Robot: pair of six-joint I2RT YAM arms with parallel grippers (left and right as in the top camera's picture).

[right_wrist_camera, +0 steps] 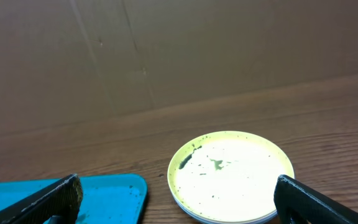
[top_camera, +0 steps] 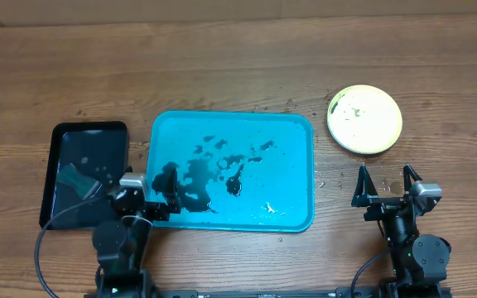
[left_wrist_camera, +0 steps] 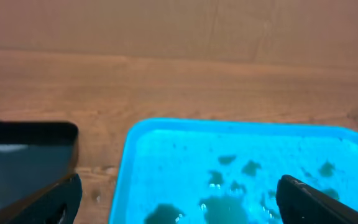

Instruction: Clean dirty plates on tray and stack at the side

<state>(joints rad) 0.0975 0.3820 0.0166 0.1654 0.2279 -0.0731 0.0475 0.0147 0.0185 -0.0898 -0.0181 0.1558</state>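
— Plates (top_camera: 364, 118): where do they sit?
— Right of the tray (top_camera: 288, 157), off its far right corner, on the table (top_camera: 238, 58). A yellow-green one lies on top, speckled with dark flecks. A paler rim seems to show under it in the right wrist view, but how many lie beneath cannot be told.
— And the tray?
— Dark smears (top_camera: 197, 175) pool on its floor, thickest in the left half.
— Grippers?
— The left gripper (top_camera: 150, 189) hangs over the tray's near left corner, fingers spread wide, grasping nothing. The right gripper (top_camera: 385, 180) stands right of the tray and apart from it, on the near side of the plates, its jaws also parted and empty.
— Anything left of the tray?
— A black tray (top_camera: 110, 153), just beside it, with a shiny floor.
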